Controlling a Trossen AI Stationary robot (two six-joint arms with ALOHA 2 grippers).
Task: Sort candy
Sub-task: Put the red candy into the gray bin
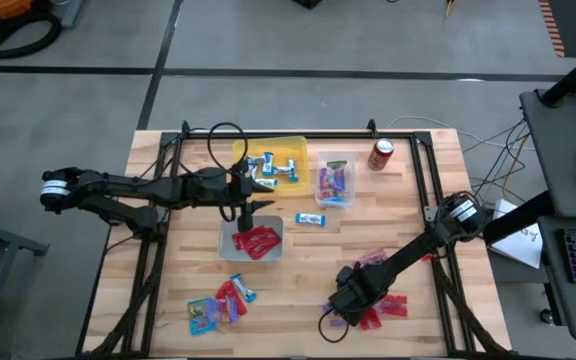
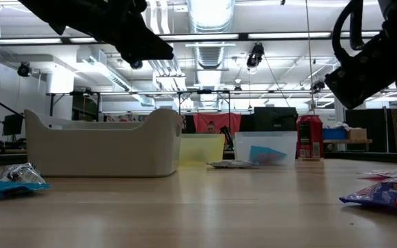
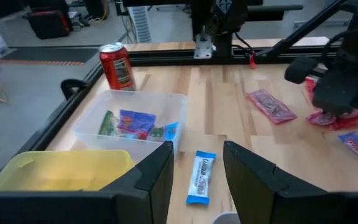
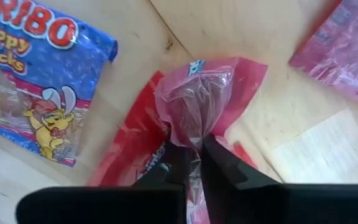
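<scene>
Right wrist view: right hand (image 4: 193, 146) pinches a pink packet (image 4: 194, 102), blue Haribo packet (image 4: 39, 74) beside.

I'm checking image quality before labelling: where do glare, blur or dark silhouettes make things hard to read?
Low view: ceiling lights glare and both arms read as dark silhouettes. Left wrist view: the right gripper and candy near it are soft. Right wrist view: the pinched pink packet shows sheen, and the packet's print is unreadable. High view: evenly lit, with soft shadows under the arms.
</scene>
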